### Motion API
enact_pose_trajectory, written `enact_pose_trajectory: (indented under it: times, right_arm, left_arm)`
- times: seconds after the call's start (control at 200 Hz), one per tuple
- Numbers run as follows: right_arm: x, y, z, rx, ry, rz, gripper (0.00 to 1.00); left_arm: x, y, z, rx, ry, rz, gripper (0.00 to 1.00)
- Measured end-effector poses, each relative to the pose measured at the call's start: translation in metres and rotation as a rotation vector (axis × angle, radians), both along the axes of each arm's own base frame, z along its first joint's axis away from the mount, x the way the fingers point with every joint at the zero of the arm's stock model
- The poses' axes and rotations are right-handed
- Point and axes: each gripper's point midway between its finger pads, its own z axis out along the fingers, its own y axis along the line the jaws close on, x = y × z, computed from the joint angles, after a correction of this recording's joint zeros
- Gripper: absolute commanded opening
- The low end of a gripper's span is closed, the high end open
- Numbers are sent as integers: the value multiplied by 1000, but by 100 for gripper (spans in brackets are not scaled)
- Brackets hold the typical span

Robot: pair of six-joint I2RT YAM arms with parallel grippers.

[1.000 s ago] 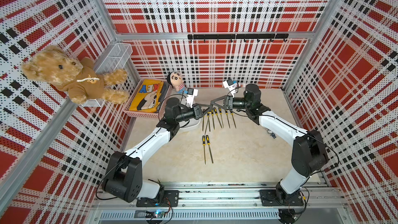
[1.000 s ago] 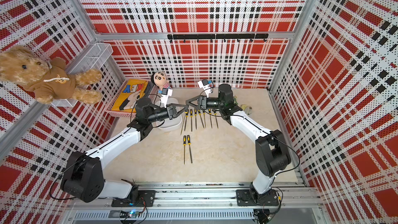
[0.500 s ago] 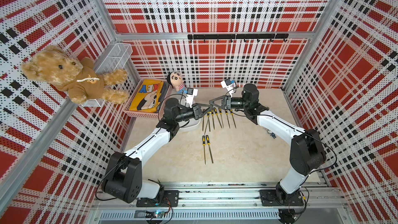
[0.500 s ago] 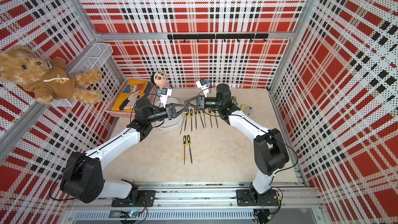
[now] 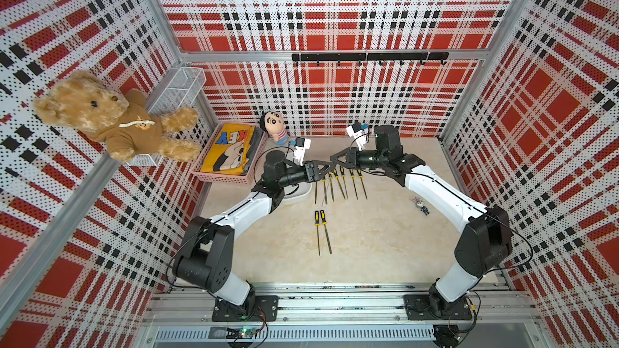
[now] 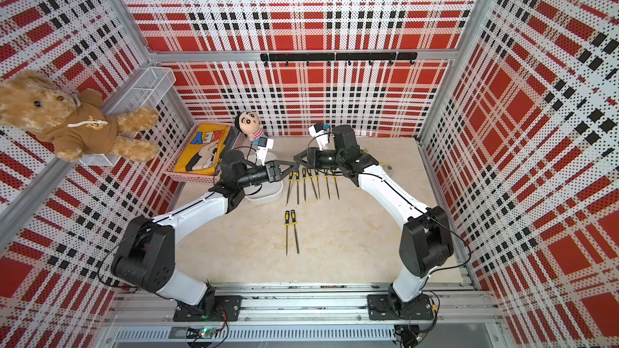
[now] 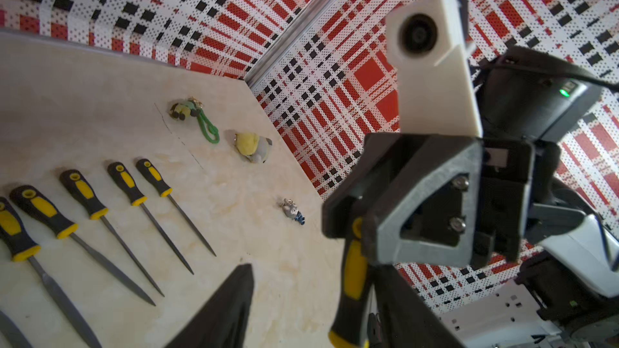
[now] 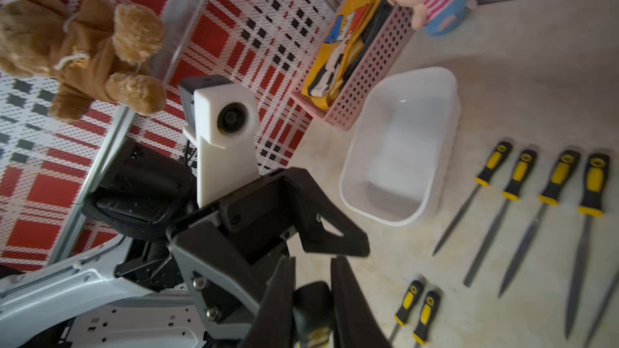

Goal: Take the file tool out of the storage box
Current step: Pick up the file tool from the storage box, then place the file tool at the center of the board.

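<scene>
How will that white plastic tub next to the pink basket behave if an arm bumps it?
The tub looks empty and thin-walled, so it is probably light. On the smooth table it would likely slide rather than stay put. It is low and wide, so it seems unlikely to tip.

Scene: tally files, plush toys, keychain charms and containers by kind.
Files: 10 (7 in a row, 2 paired, 1 in the right gripper)
Plush toys: 2 (teddy bear, doll)
Keychain charms: 3
Containers: 3 (storage box, pink basket, wire basket)
Total: 18
</scene>
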Motion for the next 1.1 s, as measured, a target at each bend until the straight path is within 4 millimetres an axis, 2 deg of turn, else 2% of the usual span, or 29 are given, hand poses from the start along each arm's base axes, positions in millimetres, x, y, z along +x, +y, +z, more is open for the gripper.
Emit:
enact_pose_trajectory:
  times: [0.1, 0.261, 0.401, 0.531, 0.681, 0.762, 0.852, 0.952, 1.102]
  right_arm:
    - [1, -25, -8, -73, 29, -68, 0]
    - [2, -64, -21, -183, 69, -161, 0]
    - [-1, -88, -54, -321, 136, -204, 0]
    - [-4, -95, -93, -425, 219, -199, 0]
    - [-8, -91, -141, -537, 310, -172, 0]
    - [-12, -82, -161, -592, 350, -145, 0]
    - [-14, -65, -177, -635, 373, -103, 0]
    - [-20, -43, -189, -663, 387, -53, 0]
    - [-36, -23, -210, -691, 447, 0, 0]
  left_arm:
    - [22, 4, -8, 13, 27, 59, 99]
    - [46, 19, 1, 28, -3, 185, 99]
    - [63, 41, 3, 117, -19, 340, 99]
    - [69, 65, 9, 199, -34, 487, 99]
    - [62, 90, 24, 249, -65, 622, 99]
    - [54, 99, 24, 272, -70, 662, 99]
    - [48, 104, 14, 308, -58, 685, 99]
    - [44, 107, -6, 362, -26, 694, 99]
    - [36, 108, -31, 429, 20, 692, 99]
